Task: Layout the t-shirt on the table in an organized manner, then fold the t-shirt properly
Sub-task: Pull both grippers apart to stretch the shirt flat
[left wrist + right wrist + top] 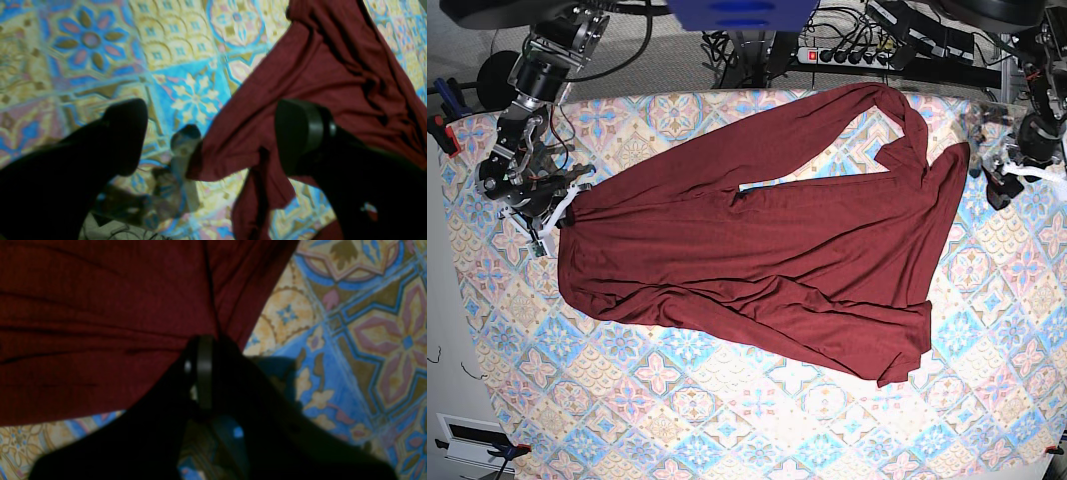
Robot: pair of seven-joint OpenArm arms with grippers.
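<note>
T-shirt (757,260) lies lengthwise across the worktop (727,420); right hand (562,212) pinches its edge, left hand (997,180) gapes wide.

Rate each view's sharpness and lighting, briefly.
Left wrist view: soft, blurred; the black left end effector reads as dark silhouettes. Right wrist view: dim and blurry; the right end effector is nearly black against the dark maroon fabric t-shirt. Base view: sharp, evenly lit, the pastel floral-tile table crisp.
</note>
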